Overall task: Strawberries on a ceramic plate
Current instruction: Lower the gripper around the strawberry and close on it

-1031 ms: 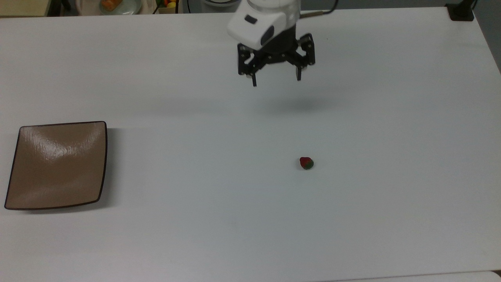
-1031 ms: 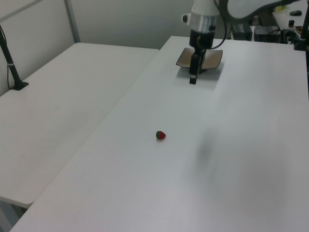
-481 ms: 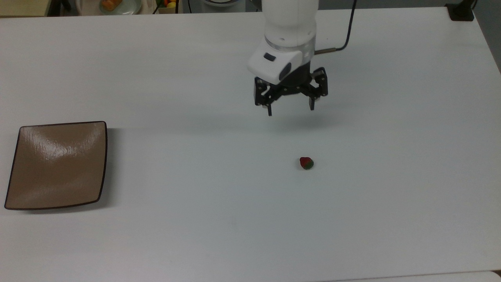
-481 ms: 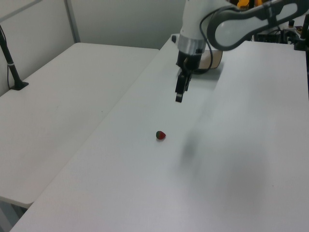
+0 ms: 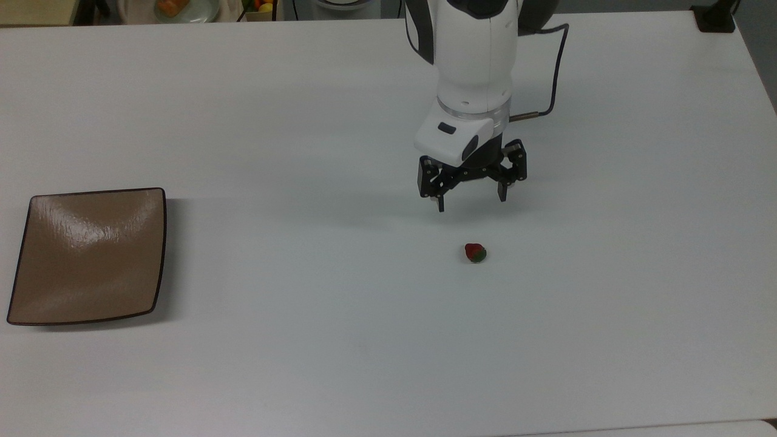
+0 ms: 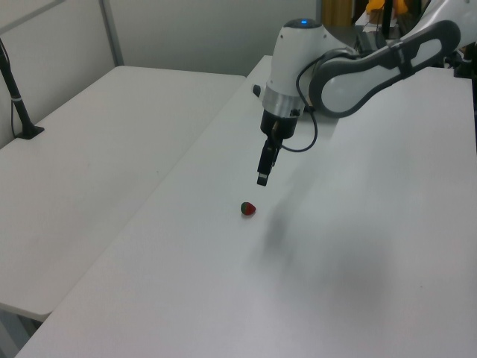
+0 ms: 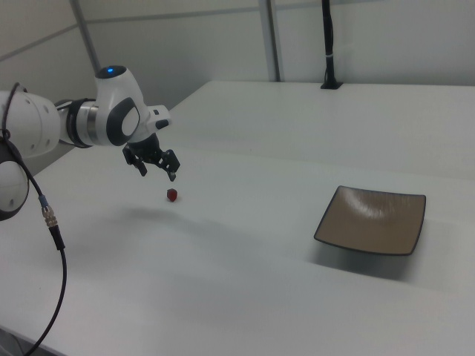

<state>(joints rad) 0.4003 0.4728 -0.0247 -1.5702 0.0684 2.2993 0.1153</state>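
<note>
Top view: the claw (image 5: 471,203) has been carried closer to the strawberry (image 5: 475,253) — fingers spread, nothing gripped; the berry lies just beyond them, plate (image 5: 36,291) well apart, so grasping seems next.

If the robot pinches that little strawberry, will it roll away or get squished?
The strawberry is tiny and rounded, lying loose on the smooth white table, so a nudge would probably make it roll or skid. It looks very light beside the open gripper. Whether it would squish is hard to tell; it may be a firm toy.
</note>
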